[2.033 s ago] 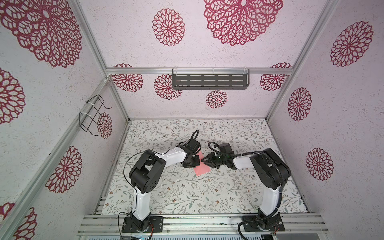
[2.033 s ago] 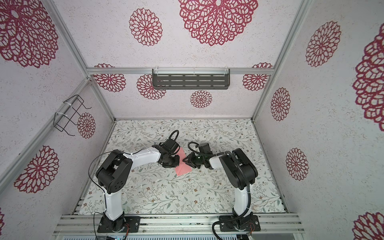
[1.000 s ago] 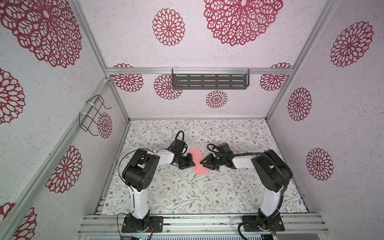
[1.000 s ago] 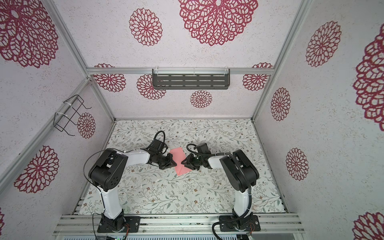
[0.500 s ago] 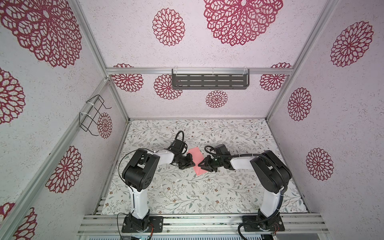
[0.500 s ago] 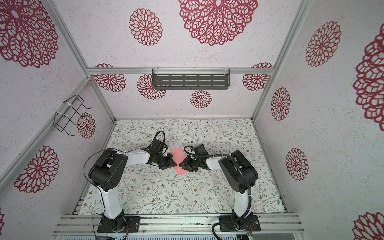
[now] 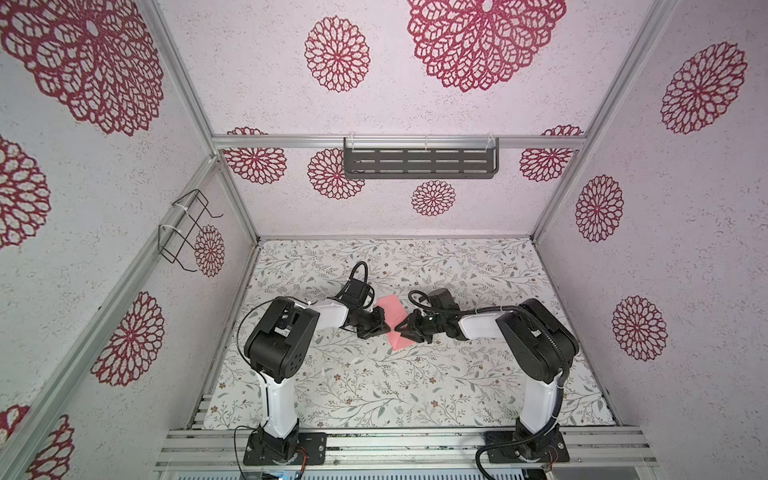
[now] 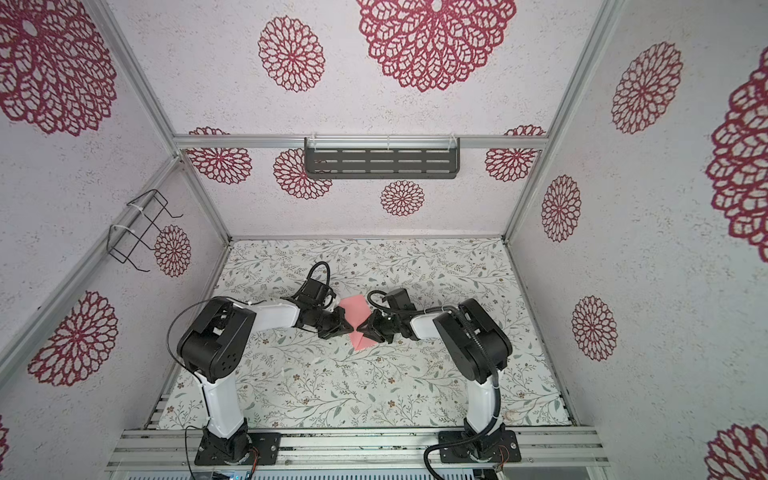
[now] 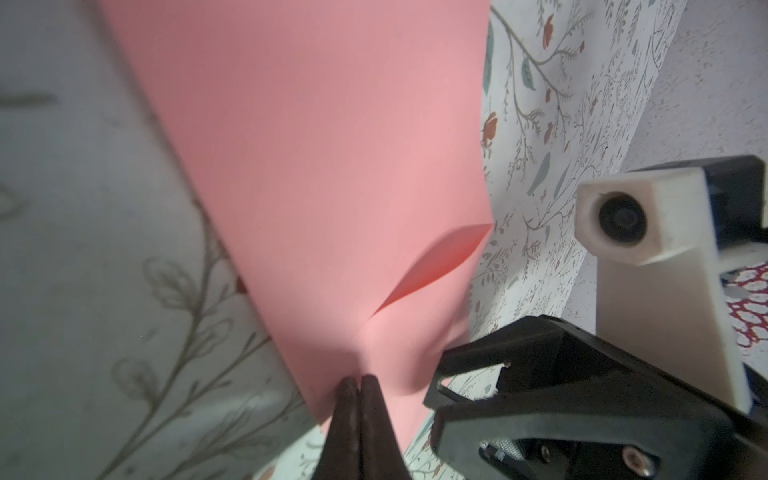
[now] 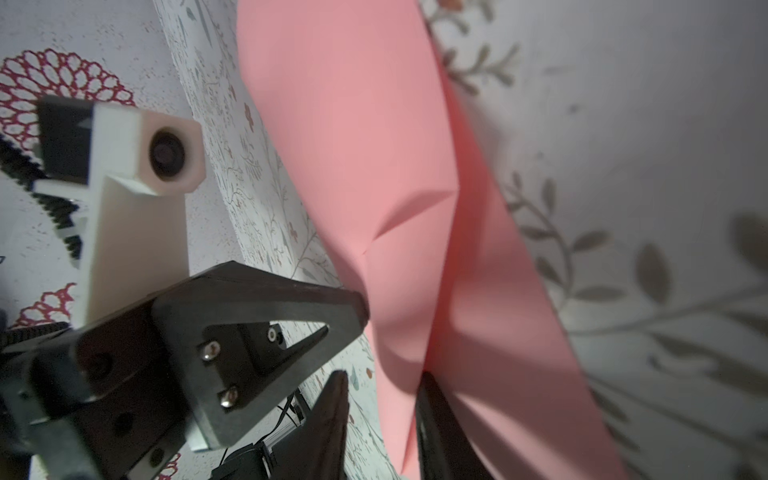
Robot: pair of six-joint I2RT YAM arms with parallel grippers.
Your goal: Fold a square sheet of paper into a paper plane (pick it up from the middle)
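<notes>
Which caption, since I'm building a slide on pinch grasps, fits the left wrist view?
Left gripper shut on the buckled salmon-pink sheet of paper; right gripper open at its edge.

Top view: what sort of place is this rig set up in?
Probably a purpose-built robot cell, not a lived-in room: an aluminium frame holds wallpapered panels, the left arm and right arm are bolted to a slotted rail at the front, and a floral cover lines the table.
</notes>
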